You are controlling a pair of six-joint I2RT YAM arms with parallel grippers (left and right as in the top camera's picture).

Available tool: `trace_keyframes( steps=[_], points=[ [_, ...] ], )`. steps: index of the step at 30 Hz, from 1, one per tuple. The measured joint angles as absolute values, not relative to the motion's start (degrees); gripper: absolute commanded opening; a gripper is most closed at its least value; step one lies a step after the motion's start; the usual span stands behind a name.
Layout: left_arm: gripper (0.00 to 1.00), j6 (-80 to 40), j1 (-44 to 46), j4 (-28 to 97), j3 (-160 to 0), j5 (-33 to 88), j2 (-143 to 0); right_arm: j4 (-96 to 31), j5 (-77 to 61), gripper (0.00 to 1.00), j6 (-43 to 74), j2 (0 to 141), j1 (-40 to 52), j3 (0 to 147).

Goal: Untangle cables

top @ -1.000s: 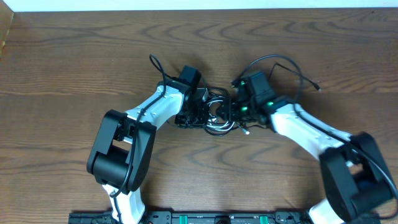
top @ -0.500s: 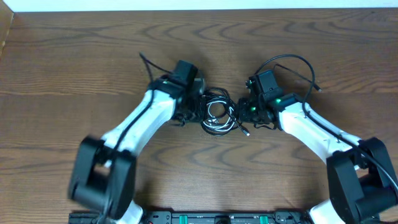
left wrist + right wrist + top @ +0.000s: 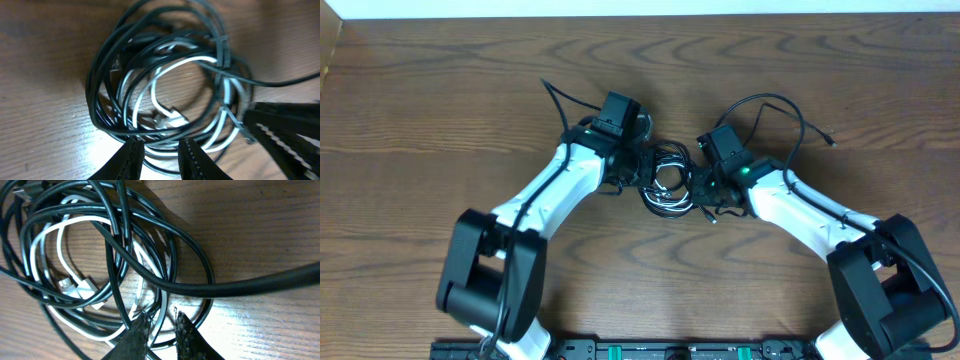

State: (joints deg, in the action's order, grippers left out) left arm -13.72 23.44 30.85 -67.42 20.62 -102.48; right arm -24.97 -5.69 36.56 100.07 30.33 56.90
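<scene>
The cables [image 3: 668, 186] lie as one tangled coil on the wooden table between my two arms: several black loops with a white one [image 3: 153, 90] wound through them. My left gripper [image 3: 639, 170] stands at the coil's left edge. In the left wrist view it [image 3: 161, 157] is open, with black and white strands crossing the gap between its fingers [image 3: 131, 159]. My right gripper [image 3: 705, 187] is at the coil's right edge. In the right wrist view it [image 3: 161, 317] is narrowly open, with a white strand [image 3: 161, 305] and a black one running between its tips.
One black strand [image 3: 790, 105] arcs away from the coil behind my right arm and ends in a plug [image 3: 831, 141]. Another black end [image 3: 552, 95] sticks out behind my left arm. The table's far edge [image 3: 640, 14] runs along the top.
My right gripper has turned a little at the coil's edge and its jaws have narrowed. My left wrist has drawn back a little from the coil, jaws slightly wider.
</scene>
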Motion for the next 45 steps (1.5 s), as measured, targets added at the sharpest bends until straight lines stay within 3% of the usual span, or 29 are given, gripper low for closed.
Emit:
trace_keyframes(
  steps=[12, 31, 38, 45],
  points=[
    [0.29, -13.7, 23.5, 26.8, -67.4, 19.2, -105.0, -24.7, 3.3, 0.16, 40.6, 100.1, 34.4, 56.9],
    [0.29, -13.7, 23.5, 24.8, -67.4, 13.8, -108.6, -22.6, 6.2, 0.17, 42.6, 103.4, 34.5, 56.9],
    [0.29, -13.7, 23.7, 24.5, -67.4, 12.1, -109.1, -22.3, 6.3, 0.01, 43.1, 103.5, 34.5, 56.9],
    [0.29, -13.7, 23.8, 24.4, -67.4, 11.8, -109.1, -23.2, 6.3, 0.01, 42.7, 103.4, 34.3, 57.2]
  ],
)
